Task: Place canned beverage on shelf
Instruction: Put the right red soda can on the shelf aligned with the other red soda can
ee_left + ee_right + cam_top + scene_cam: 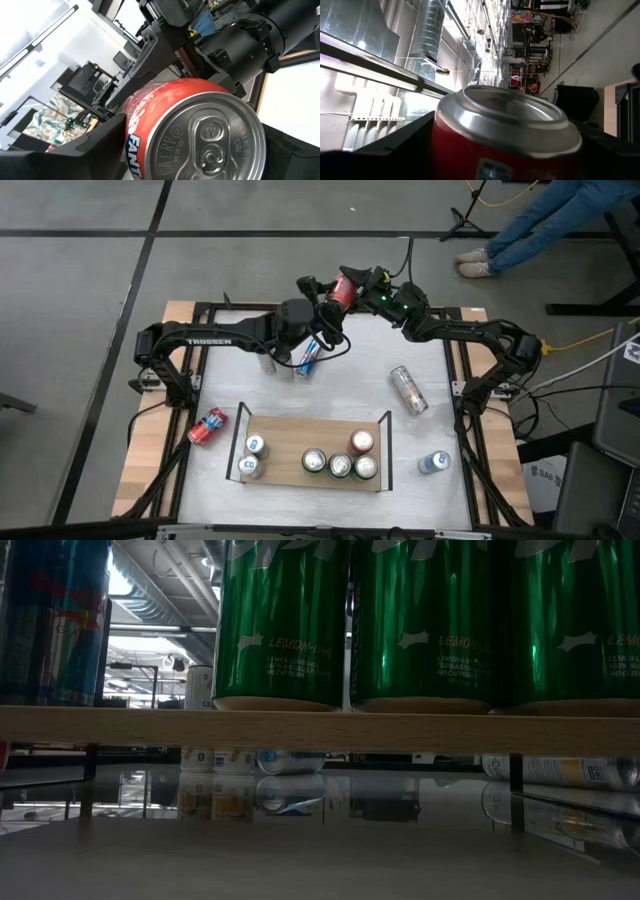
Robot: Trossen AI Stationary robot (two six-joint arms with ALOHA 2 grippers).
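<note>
Green aluminium cans (280,620) fill the light wooden shelf (300,465) nearest the camera. Both claws, the left gripper (327,305) and the right gripper (352,280), clamp one red soda can (343,288) end to end at the table's far edge, well apart from the shelf. Neither arm looks nearer.

A red Fanta can (343,287) hangs in the air above the far edge of the worktop (330,390), tilted, gripped from both sides by the left pincer (330,295) and the right pincer (358,283) at once. The shelf (300,438), a flat light-brown wooden board with thin black rails at its short ends, lies near the worktop's front. On it stand two cans at the left end and four toward the right.
</note>
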